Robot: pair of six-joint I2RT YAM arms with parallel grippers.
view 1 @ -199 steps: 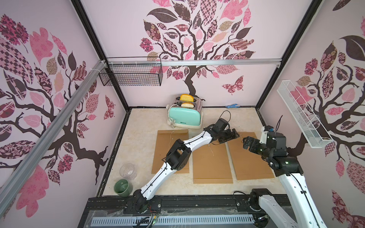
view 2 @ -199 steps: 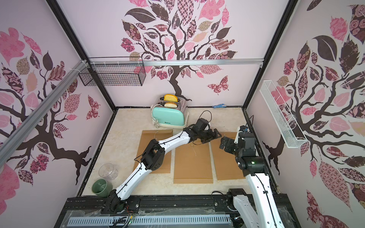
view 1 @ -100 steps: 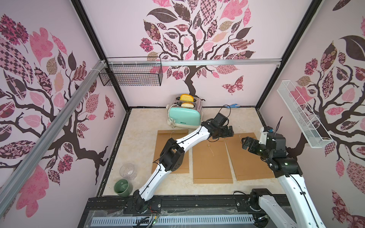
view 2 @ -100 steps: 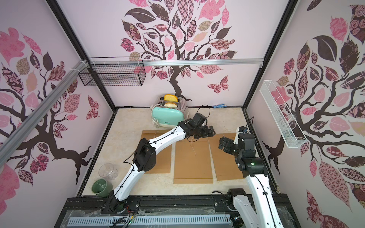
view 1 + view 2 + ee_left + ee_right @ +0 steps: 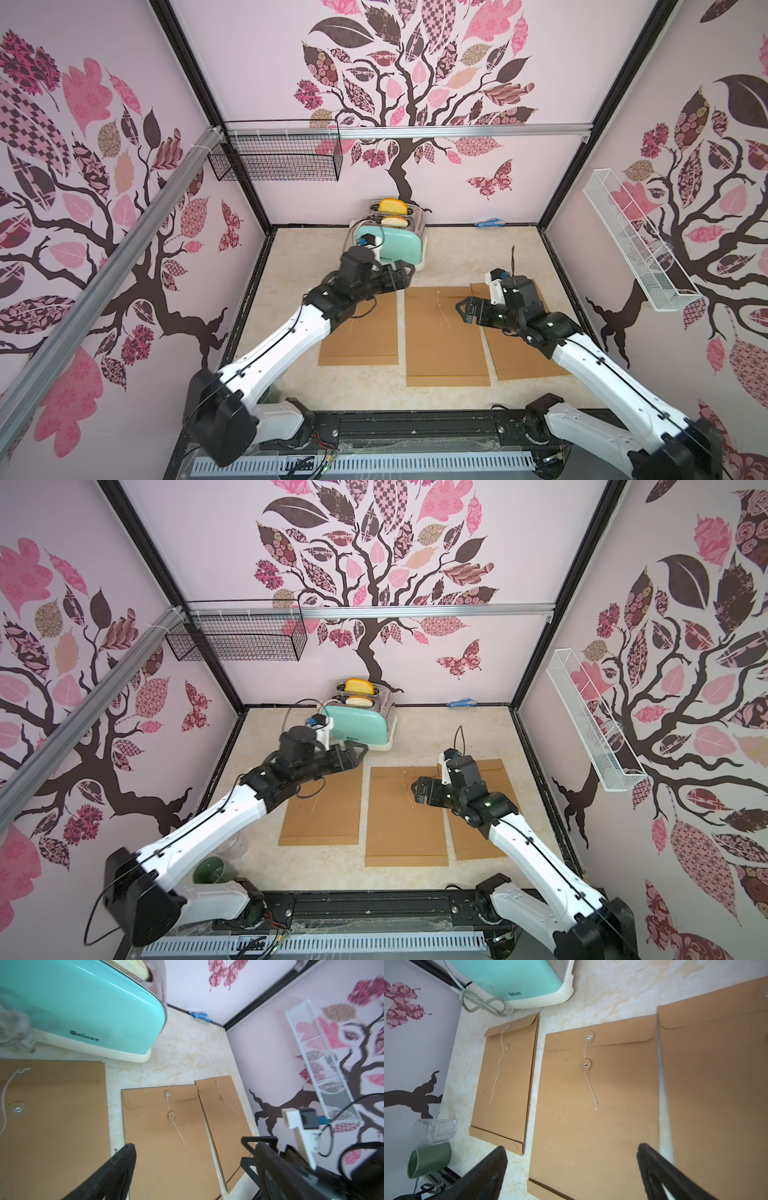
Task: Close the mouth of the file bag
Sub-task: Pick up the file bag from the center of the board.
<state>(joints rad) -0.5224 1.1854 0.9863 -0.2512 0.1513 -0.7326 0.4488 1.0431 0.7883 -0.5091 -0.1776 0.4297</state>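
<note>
Three brown file bags lie side by side on the table: the left bag [image 5: 357,332], the middle bag [image 5: 446,336] and the right bag [image 5: 519,353]. All flaps lie folded down. On the middle bag [image 5: 591,1126] a thin string [image 5: 591,1091] runs from the flap button past the lower button and trails loose. The left bag's string [image 5: 497,1076] also lies loose. My left gripper [image 5: 403,276] hangs open over the left bag's top corner, beside the toaster, with nothing between its fingers. My right gripper [image 5: 465,311] stands open and empty above the seam between the middle and right bags.
A teal toaster [image 5: 388,247] with bread slices stands at the back, its cord [image 5: 481,1004] coiled beside it. A green mug [image 5: 212,870] and a clear glass [image 5: 237,845] sit at the front left. A small blue item [image 5: 490,223] lies by the back wall. Wire baskets hang on the walls.
My left arm has drawn back leftward, from over the top of the middle and right bags to the left bag's top corner near the toaster. The right arm has moved leftward and down, from over the right bag to above the seam between the middle and right bags.
</note>
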